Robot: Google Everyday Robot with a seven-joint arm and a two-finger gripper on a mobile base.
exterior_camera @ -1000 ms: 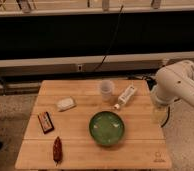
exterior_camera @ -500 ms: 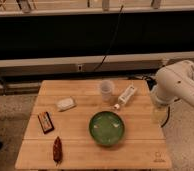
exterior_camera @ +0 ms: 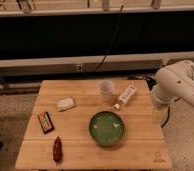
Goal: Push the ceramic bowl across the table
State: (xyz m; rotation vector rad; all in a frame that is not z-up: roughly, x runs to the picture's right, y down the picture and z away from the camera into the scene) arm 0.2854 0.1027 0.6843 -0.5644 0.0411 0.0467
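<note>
Bowl (exterior_camera: 106, 128): upright on table (exterior_camera: 80, 90), front of centre, a little right, gap all round. Nearest neighbours behind: cup (exterior_camera: 106, 88) and tube (exterior_camera: 126, 96) lying slantwise, both apart from the rim. Further left: white pad (exterior_camera: 65, 104), dark packet (exterior_camera: 45, 121), reddish strip (exterior_camera: 57, 149) near front-left edge. Logo (exterior_camera: 160, 159) at front-right corner.

Layout reads as a spread of distractors with bare planks left and right of bowl. Room for a sideways slide; a push straight back likely to meet cup or tube.

Arm (exterior_camera: 177, 85) off the right table edge, bent, elbow high. At its lower end, tool (exterior_camera: 158, 114), raised, just beside the right edge, about level with the bowl's rear rim, well apart from bowl. Wide or narrow: cannot tell. Probably held there for an approach from the right and a leftward shove over open wood; judgement only. No contact, push not begun.

Against half a second and a second ago: no visible change. Bowl in same spot, arm and tool in same pose, other items unmoved.
</note>
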